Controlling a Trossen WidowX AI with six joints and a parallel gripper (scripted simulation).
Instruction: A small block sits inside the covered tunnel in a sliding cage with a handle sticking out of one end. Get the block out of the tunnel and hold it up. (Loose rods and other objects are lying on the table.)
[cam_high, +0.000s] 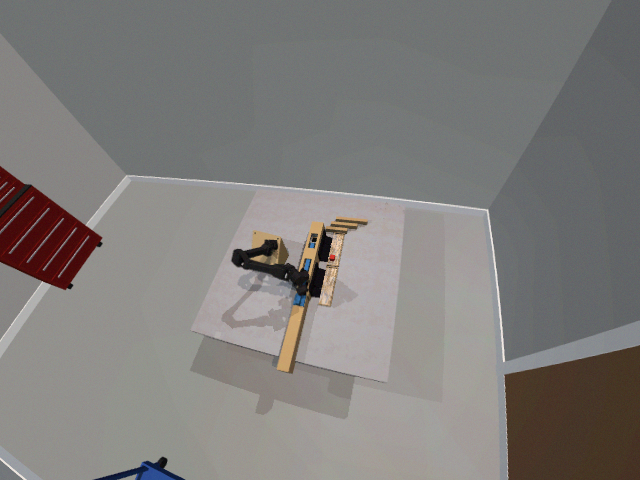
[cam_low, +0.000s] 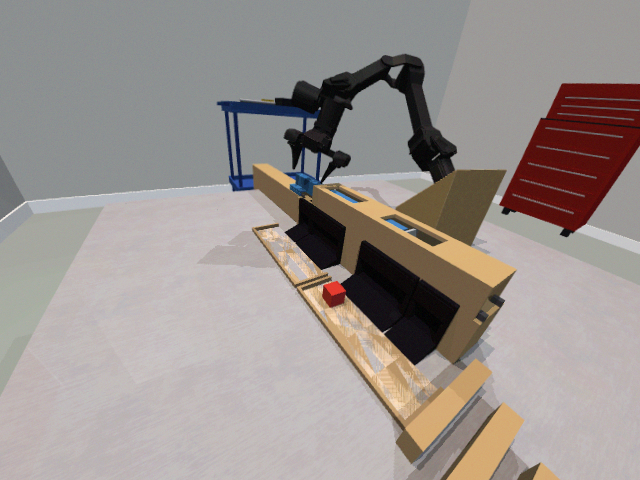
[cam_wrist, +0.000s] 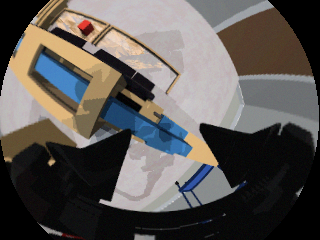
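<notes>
The blue handle (cam_high: 299, 299) (cam_low: 305, 184) (cam_wrist: 172, 136) points lengthwise out of the tunnel (cam_high: 312, 253) (cam_low: 413, 227) (cam_wrist: 95, 102).

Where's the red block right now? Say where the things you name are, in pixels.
The red block (cam_high: 332, 257) (cam_low: 333, 293) (cam_wrist: 85, 27) is out of the tunnel (cam_high: 316, 229) (cam_low: 467, 256) (cam_wrist: 45, 85), on the tray beside it; in the exterior view, near the divider between tray sections.

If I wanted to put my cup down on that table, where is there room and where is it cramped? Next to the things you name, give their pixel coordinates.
There's bare tabletop beyond the shallow trays (cam_high: 326, 293) (cam_low: 336, 338), on the side away from the arm (cam_high: 258, 266) (cam_low: 369, 77). It's crowded between trays and tunnel (cam_high: 317, 227) (cam_low: 465, 258), and where the loose rods (cam_high: 352, 220) (cam_low: 485, 444) lie.
</notes>
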